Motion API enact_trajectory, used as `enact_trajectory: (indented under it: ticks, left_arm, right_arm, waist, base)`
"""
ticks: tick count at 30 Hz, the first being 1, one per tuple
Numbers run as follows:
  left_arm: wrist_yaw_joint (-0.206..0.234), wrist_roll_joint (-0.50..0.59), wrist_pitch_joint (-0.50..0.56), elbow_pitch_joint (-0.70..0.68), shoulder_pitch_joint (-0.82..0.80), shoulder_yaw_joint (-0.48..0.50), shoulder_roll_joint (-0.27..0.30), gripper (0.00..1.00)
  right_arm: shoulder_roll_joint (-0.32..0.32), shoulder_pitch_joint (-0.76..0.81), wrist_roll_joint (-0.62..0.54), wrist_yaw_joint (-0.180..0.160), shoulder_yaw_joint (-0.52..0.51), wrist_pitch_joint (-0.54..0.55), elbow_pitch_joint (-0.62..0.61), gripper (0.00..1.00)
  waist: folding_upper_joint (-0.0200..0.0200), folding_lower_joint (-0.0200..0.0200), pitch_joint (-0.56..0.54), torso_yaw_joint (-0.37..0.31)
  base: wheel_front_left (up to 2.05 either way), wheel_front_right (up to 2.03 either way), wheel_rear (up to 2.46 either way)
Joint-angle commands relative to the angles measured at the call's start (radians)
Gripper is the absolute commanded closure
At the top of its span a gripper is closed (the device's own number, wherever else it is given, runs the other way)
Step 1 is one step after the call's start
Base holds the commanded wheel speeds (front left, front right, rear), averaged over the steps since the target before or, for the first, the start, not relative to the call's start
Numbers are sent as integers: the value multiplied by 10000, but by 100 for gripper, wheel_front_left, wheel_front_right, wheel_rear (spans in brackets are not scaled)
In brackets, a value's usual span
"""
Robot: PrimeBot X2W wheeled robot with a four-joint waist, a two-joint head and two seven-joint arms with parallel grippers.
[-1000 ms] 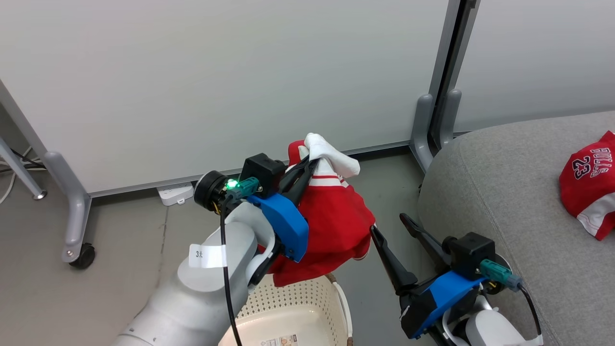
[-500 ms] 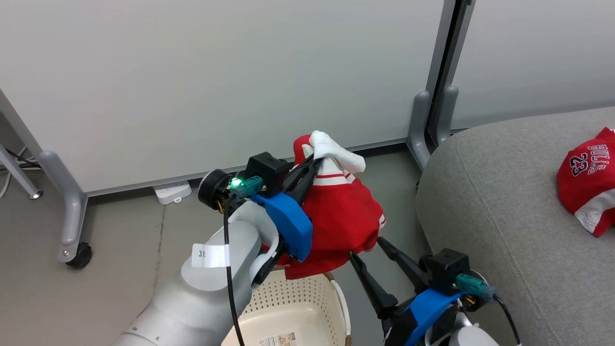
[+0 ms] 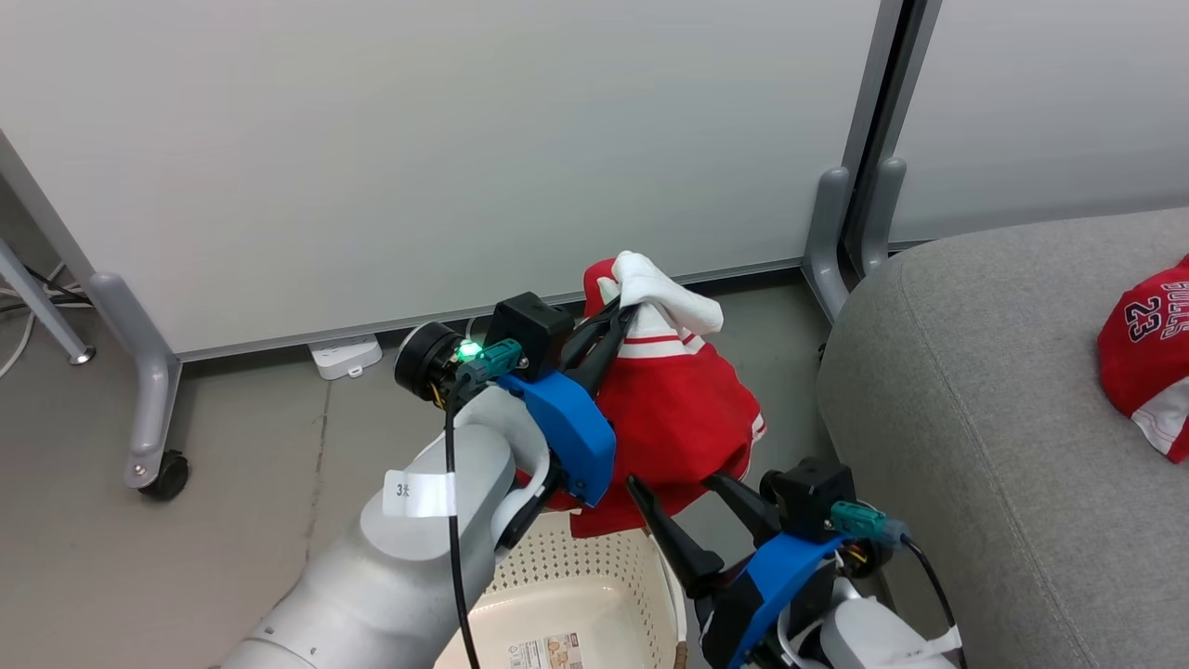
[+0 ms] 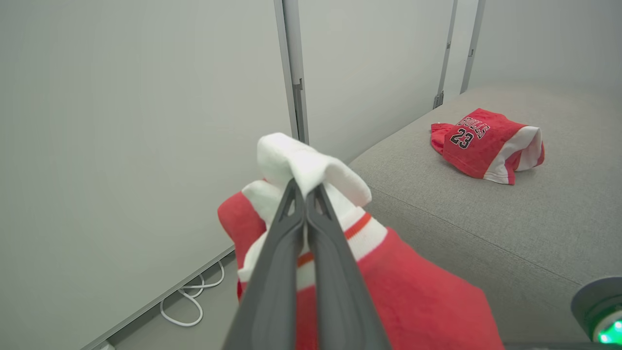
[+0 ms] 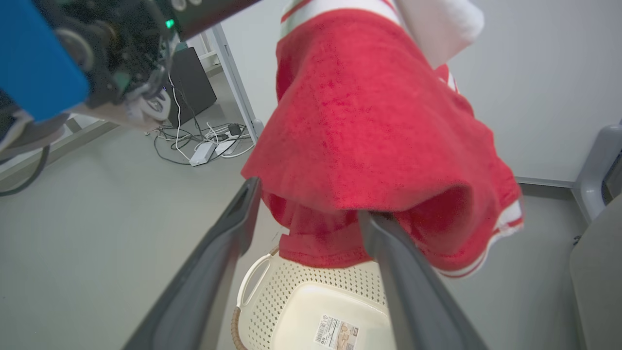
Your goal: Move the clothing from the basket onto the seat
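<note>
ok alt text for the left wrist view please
The left gripper, jaws shut, pinches the white band of a red garment that hangs below it. Beyond, a second garment printed BULLS 23 lies on the grey seat, with pale wall panels behind.

red garment (image 3: 683,418) with a white, red-striped band at the dark left claw (image 4: 305,187); below it, cream perforated basket (image 5: 316,287); to its right, grey woven seat (image 3: 975,372), red-white "bulls 23" garment (image 4: 478,141).
</note>
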Motion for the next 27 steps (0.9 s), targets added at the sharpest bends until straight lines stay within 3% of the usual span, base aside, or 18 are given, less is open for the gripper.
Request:
enact_trajectory:
  ticks: [1,10,11,12,13,14,27]
  left_arm:
    - [-9,-49,-73,-4,-156,-14,1,100]
    - [-10,-137,-78,-66,-107,-207,-53,100]
    - [-10,-141,-80,-67,-103,-226,-58,100]
    - [-10,-142,-82,-66,-104,-246,-64,100]
    - [-10,-155,-83,-63,-109,-263,-67,100]
    - [-10,-171,-84,-58,-117,-286,-69,100]
    - [9,-314,-105,67,-136,-353,-83,100]
  right_arm:
    - [58,-235,108,1,54,-128,108,0]
    - [156,-1656,313,1,415,-774,1435,0]
    - [149,-1808,265,1,453,-818,1631,11]
    - [150,-1955,254,1,528,-881,1781,54]
    - [155,-2098,234,3,596,-955,1909,82]
    - [156,-2202,212,1,696,-1004,2021,100]
    - [156,-2778,381,1,1120,-1461,2960,100]
  waist:
    - [0,-1,1,14]
    - [0,-1,33,60]
    - [0,-1,35,59]
    - [0,-1,36,62]
    - [0,-1,36,65]
    - [0,-1,35,70]
    - [0,-1,-23,-32]
  base:
    - [0,0,0]
    - [0,0,0]
    - [0,0,0]
    - [0,0,0]
    - [0,0,0]
    - [0,0,0]
    - [0,0,0]
